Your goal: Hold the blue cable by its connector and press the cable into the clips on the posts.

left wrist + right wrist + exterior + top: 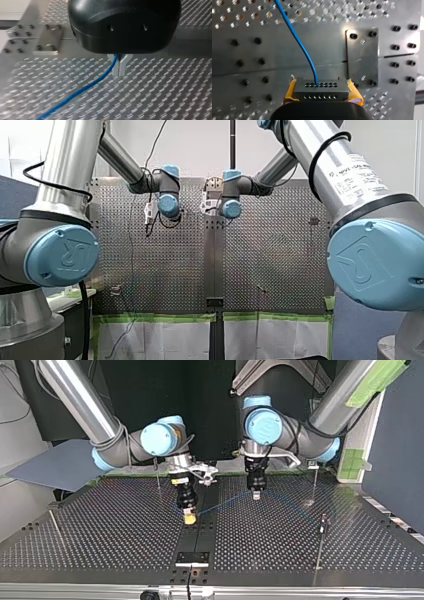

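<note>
In the right wrist view my right gripper [322, 94] is shut on a black connector [321, 86], its yellow pads [290, 91] on either side. The blue cable [299, 43] leaves the connector's face and runs ahead over the table. In the left wrist view my left gripper [119, 71] has its metal fingers shut on the blue cable [82, 88], just above the perforated plate. In the top view my right gripper [189, 519] is low at the middle; the cable [225, 502] rises from it to my left gripper [256, 494], then trails on towards a post [314, 482].
Thin posts stand on the perforated table [100, 530]: one with a dark clip [323, 524] at the top view's right, one at its left [55, 527], one behind my right gripper [158, 477]. A bolted black plate [193, 557] lies at the near edge.
</note>
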Robot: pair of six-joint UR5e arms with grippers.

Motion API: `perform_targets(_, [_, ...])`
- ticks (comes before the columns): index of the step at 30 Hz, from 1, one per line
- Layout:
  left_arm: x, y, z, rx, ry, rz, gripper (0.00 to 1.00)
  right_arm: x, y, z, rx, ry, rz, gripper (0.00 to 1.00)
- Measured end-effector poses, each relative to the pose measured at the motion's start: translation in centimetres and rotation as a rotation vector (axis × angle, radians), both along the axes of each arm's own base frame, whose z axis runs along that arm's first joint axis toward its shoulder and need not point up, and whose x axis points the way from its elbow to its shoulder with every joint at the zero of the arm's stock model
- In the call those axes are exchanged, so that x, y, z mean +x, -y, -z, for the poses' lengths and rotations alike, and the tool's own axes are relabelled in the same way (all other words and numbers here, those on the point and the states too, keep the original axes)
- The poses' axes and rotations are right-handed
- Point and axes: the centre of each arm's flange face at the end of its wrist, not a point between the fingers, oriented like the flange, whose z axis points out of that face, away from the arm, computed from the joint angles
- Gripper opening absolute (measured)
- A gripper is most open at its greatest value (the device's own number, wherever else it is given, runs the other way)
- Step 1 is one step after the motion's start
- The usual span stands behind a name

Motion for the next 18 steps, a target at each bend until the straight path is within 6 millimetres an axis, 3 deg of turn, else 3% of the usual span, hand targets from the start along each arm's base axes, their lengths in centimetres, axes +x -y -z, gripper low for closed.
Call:
perform_targets(11, [-2.7, 4.4, 7.1, 0.0, -0.054, 0.067, 0.0, -1.9, 0.3, 3.7, 0.01, 0.004, 0.096, 0.0])
perform_targets(18, [-4.2, 7.3, 10.4, -0.01, -0.064, 0.122, 0.0, -2.9, 0.0, 6.0, 0.004, -0.011, 0.12, 0.0])
